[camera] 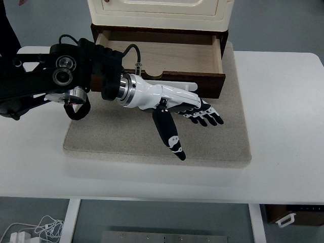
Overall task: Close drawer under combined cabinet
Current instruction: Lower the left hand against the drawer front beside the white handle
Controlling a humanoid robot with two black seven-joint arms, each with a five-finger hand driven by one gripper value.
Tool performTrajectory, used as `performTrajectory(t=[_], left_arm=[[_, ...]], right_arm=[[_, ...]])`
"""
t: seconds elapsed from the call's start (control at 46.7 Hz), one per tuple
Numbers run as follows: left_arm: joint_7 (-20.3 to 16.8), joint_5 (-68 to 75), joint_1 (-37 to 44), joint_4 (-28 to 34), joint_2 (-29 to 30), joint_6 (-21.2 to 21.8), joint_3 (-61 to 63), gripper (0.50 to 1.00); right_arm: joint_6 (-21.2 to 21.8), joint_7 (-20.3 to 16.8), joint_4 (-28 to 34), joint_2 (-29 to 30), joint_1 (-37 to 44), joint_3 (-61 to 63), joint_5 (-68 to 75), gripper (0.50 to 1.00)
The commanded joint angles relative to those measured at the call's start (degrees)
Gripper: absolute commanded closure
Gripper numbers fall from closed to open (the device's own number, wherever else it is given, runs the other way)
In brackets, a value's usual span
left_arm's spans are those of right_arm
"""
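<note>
from my seat the drawer [161, 55] sits at twelve o'clock, pulled out toward me from under the cream cabinet [159, 12]; it is dark brown outside with a pale wood floor inside, and i see nothing in it; its front panel has a shallow notch cut in the middle of the top edge; cabinet and drawer stand on a beige mat [152, 136] that lies on the white bench [283, 126]; my left hand [177, 104] comes in from nine o'clock on a black arm and hovers just in front of the drawer face, white shell with black tips; its fingers [207, 116] are stretched out flat and close together pointing to three o'clock, thumb splayed toward five o'clock, gripping nothing; whether it touches the drawer front i cannot tell; white cables [35, 228] lie on the floor at seven o'clock.
</note>
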Motion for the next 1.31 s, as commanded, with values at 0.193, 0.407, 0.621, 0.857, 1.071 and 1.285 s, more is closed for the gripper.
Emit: performTrajectory(t=[0.193, 0.407, 0.621, 0.857, 1.071, 1.285], left_arm=[[8.76, -0.66, 0.84, 0.41, -0.1, 0.78, 1.1, 0.504], [12.98, -4.26, 0.84, 2.69, -0.54, 3.41, 1.28, 0.504], [13.44, -6.99, 0.67, 3.13, -0.45, 4.74, 1.1, 0.504], [13.44, -7.08, 0.05, 6.38, -1.07, 4.56, 1.01, 0.501], [13.44, -6.73, -0.56, 8.4, -1.25, 3.59, 1.19, 0.504], [13.44, -6.73, -2.14, 10.77, -1.42, 2.89, 1.19, 0.504]], right_arm=[[0.0, 0.0, 0.0, 0.0, 0.0, 0.0, 0.0, 0.548], [0.0, 0.0, 0.0, 0.0, 0.0, 0.0, 0.0, 0.548], [0.0, 0.0, 0.0, 0.0, 0.0, 0.0, 0.0, 0.548], [0.0, 0.0, 0.0, 0.0, 0.0, 0.0, 0.0, 0.548], [0.0, 0.0, 0.0, 0.0, 0.0, 0.0, 0.0, 0.548], [0.0, 0.0, 0.0, 0.0, 0.0, 0.0, 0.0, 0.548]])
